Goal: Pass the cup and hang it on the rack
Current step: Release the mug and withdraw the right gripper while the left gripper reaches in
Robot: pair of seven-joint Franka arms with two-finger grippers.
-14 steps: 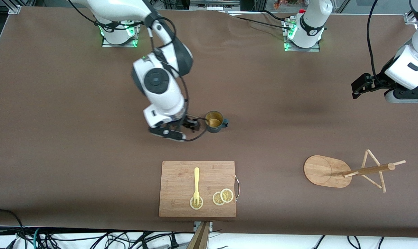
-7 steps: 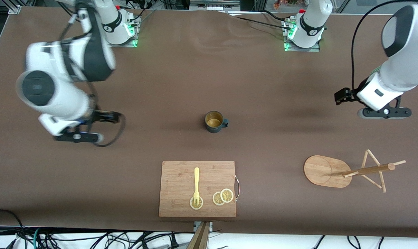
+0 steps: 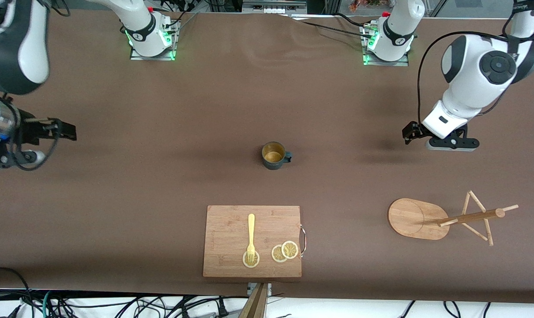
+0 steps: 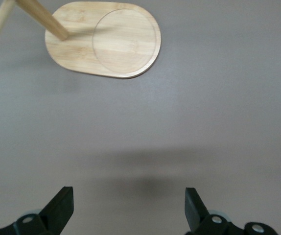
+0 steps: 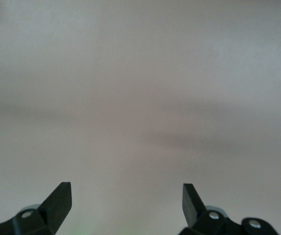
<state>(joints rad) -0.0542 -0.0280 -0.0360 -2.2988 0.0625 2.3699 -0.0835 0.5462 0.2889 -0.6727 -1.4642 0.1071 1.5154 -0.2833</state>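
One cup (image 3: 274, 155), dark teal with a tan inside, stood upright and alone at mid-table, its small handle turned toward the left arm's end; nothing touched it. One left gripper (image 3: 409, 132), jaws apart and empty, hung over bare tabletop toward the left arm's end, with the cup lying well off from its jaws toward the table's middle. One right gripper (image 3: 66, 129), jaws likewise apart and empty, hung over bare tabletop at the right arm's end, the cup lying farther from it than from the left gripper. Judged from this layout, the left arm was the nearer of the two and the likelier to take the cup. One rack (image 3: 419, 219), light bamboo with an oval base, stood nearer the front camera than the left gripper, its single pole carrying several thin pegs; the left wrist view showed the base just ahead of the open jaws, apart from them. The rack stood well apart from the cup, toward the left arm's end. One cutting board (image 3: 231, 229) lay nearer the front camera than the cup, bearing one yellow fork (image 3: 251, 237) and three lemon slices (image 3: 285, 251), the fork's tines resting on one slice, the board's long axis running across the camera's view. No peg yet carried the cup.
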